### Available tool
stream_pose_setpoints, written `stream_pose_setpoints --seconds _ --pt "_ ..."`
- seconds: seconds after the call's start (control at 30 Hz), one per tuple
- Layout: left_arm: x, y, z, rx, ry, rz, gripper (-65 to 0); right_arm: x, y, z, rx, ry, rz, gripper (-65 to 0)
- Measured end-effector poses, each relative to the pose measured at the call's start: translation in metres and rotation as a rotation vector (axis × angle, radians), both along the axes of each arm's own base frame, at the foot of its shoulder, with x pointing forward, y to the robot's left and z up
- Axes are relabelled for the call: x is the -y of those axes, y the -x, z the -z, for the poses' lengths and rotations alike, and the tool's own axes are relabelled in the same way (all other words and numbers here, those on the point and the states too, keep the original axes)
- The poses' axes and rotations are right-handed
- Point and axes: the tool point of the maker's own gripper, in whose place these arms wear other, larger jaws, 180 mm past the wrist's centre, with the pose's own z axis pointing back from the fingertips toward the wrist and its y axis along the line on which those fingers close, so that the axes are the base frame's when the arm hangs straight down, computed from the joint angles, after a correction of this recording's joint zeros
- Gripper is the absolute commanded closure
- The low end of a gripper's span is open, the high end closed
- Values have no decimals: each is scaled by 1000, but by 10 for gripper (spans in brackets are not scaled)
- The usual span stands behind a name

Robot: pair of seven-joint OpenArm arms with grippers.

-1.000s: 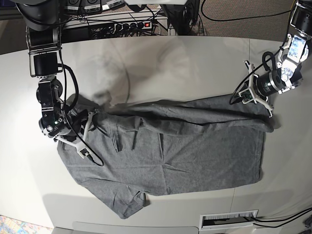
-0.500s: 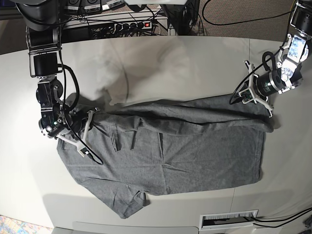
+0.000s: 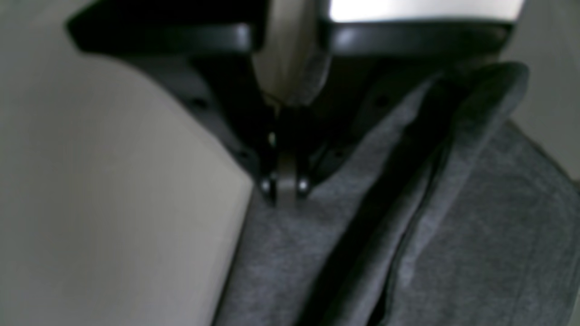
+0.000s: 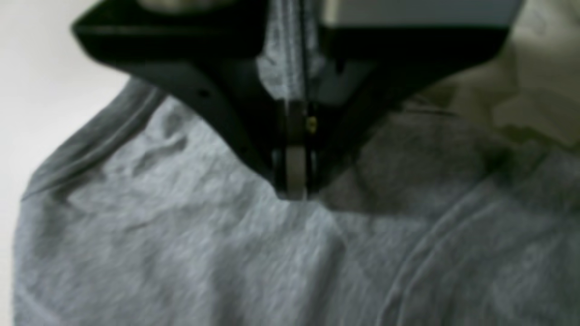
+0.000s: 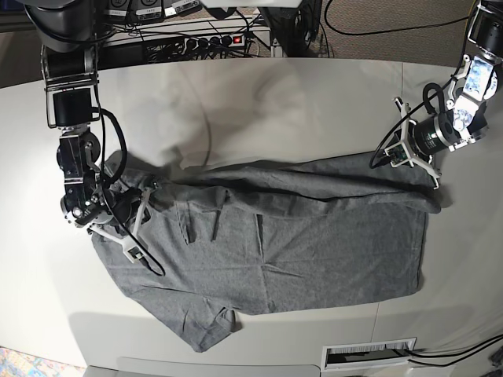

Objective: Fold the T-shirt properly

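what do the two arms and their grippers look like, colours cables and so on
Both arms are black, built of blocky and cylindrical segments with loose black cables looping alongside. The left gripper and right gripper have white, angular finger frames on dark bodies. Up close, each wrist view shows black tapering jaws with small screws.

Grey T-shirt [image 5: 299, 243] spread on table [image 5: 275, 102] (upper edge bunched), 2 arms at corners

I see the T-shirt [image 5: 291, 243] spread across the near half of the table [image 5: 275, 102], its far edge folded over toward the near side. The right gripper [image 5: 141, 212] sits on the shirt's left end; the left gripper [image 5: 434, 182] sits at its far right corner. A power strip [image 5: 208, 41] lies beyond the table's far edge.
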Motion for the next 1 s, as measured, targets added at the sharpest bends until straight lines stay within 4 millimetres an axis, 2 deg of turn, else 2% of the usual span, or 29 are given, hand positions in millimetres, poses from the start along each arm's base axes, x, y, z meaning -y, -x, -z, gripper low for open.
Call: stream_pose_setpoints --seconds 0.13,0.23,0.27,0.33,0.37,0.4,0.6,0.83,0.9,1.0 --pt "0 0 0 0 1 0 0 1 -7 -9 10 3 3 0" --pt "0 0 0 0 0 0 0 -7 1 -8 -51 -53 10 0" --pt "0 0 0 0 0 0 0 -7 5 -6 -77 -58 12 -53" --pt "0 0 0 1 1 0 0 -4 12 -2 -118 -41 16 -234" --pt "0 0 0 1 1 0 0 -3 13 -1 -127 -34 18 -292" --pt "0 0 0 1 2 1 0 -3 14 -1 -134 -36 18 -303" --pt "1 0 0 1 4 2 0 -3 18 2 -150 -43 19 -303" --pt "1 1 -1 3 8 3 0 -7 35 18 -180 -81 25 -296" --pt "1 1 -1 3 7 4 0 -9 38 21 -181 -94 26 -222" --pt "1 1 -1 3 8 4 0 -13 39 21 -185 -113 18 -69"
